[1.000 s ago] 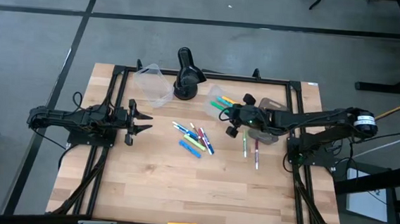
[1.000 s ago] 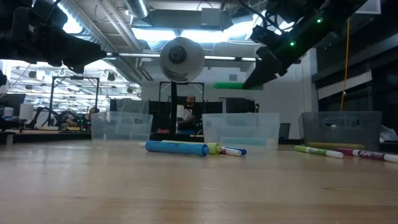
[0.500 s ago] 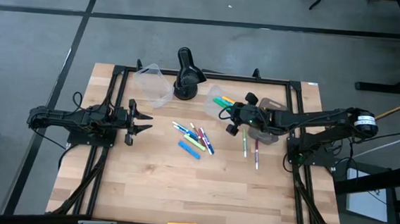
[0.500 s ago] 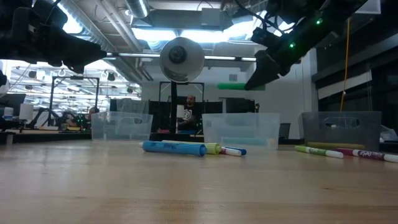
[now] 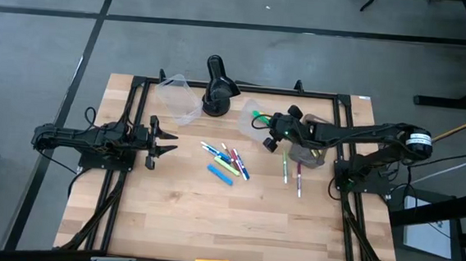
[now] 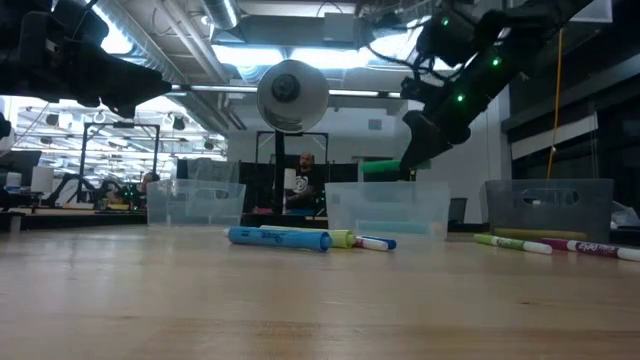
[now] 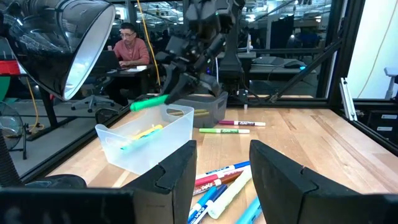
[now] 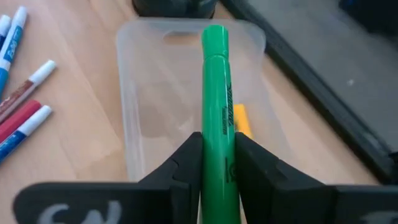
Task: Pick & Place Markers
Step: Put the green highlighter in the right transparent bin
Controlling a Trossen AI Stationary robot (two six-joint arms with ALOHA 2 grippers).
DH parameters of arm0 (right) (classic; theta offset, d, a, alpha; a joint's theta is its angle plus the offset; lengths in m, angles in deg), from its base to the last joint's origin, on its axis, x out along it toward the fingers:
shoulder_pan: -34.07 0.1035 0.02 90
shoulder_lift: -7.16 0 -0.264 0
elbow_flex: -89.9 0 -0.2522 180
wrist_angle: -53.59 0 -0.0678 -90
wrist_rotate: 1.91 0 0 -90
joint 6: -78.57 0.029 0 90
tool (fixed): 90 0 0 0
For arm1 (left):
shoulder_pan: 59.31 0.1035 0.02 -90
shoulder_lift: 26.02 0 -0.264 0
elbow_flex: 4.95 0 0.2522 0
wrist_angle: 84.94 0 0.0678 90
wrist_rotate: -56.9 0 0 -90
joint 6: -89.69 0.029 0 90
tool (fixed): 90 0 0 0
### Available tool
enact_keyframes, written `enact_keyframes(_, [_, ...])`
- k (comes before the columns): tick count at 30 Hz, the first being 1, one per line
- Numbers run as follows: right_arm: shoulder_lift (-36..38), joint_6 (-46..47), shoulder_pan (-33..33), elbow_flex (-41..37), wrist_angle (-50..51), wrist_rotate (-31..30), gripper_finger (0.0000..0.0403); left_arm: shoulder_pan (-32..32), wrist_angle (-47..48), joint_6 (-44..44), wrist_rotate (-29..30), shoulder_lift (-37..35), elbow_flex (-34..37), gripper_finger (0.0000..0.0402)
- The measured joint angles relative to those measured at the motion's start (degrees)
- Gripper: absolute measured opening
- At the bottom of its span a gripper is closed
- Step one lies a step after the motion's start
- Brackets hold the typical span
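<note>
My right gripper (image 5: 271, 127) (image 8: 217, 177) is shut on a green marker (image 8: 216, 93) above a clear plastic tub (image 5: 255, 114) (image 8: 180, 106). A yellow marker (image 8: 241, 118) lies inside the tub. In the low view the green marker (image 6: 380, 168) hangs level just over the tub's rim (image 6: 385, 186). Several markers (image 5: 226, 161) lie flat mid-table, and two more (image 5: 292, 174) lie to their right. My left gripper (image 5: 163, 140) (image 7: 221, 180) waits open near the table's left edge. My right gripper pinches the green marker between its two fingers (image 8: 186, 168) at the marker's rear part (image 8: 217, 155). The marker runs along the fingers and sticks out ahead of them. It is lifted clear and lies about level over the tub.
A black desk lamp (image 5: 217, 87) stands at the far edge beside the tub. A second clear tub (image 5: 178, 98) lies left of the lamp, and a grey bin (image 5: 318, 145) sits under the right arm. Bare wood fills the near half (image 5: 210, 219).
My right gripper has moved toward the far edge and come down, still shut on the green marker. The marker, carried well above the tub before, now hangs just above its rim.
</note>
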Motion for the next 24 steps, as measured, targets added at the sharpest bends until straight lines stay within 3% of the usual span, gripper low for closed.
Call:
enact_keyframes(14, [-4.27,5.97,-7.18,0.0,1.23,13.11,0.0079,-0.01,0.0,-0.01,0.0,0.0,0.0,0.0143])
enact_keyframes(24, [-4.68,6.97,-9.45,0.0,1.45,15.2,0.0088,-0.01,0.0,0.0,0.0,-0.01,0.0,0.0143])
